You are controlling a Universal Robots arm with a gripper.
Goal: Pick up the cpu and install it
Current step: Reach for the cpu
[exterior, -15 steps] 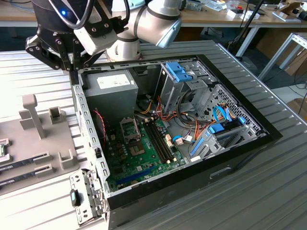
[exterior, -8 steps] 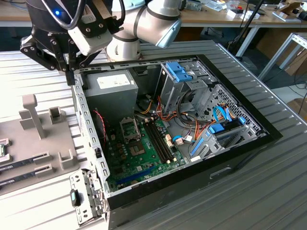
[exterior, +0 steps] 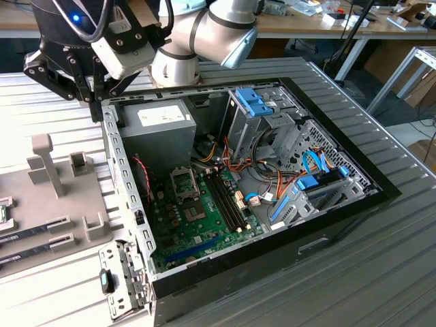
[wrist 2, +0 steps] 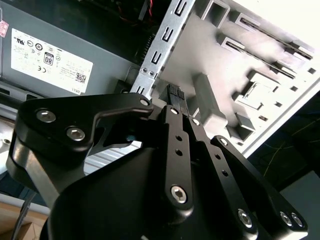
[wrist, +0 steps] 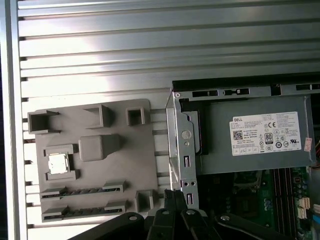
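Note:
The cpu [wrist: 57,163], a small silvery square, lies in a pocket of the grey fixture tray [wrist: 125,150], which sits beside the open computer case [exterior: 354,204]. At the exterior view's left edge the cpu [exterior: 3,212] shows as a sliver. My gripper [exterior: 94,102] hangs over the case's corner by the power supply, between tray and case, well away from the cpu. In both wrist views the gripper [wrist 2: 175,95] [wrist: 175,195] is shut with nothing in it. The motherboard's open socket [exterior: 184,182] lies inside the case.
The grey power supply [exterior: 153,122] fills the case's corner under my gripper. Two memory sticks [wrist: 82,191] lie in tray slots near the cpu. Drive cages with blue clips [exterior: 255,102] and cable bundles crowd the case's far side. Ribbed metal table [exterior: 381,272] surrounds everything.

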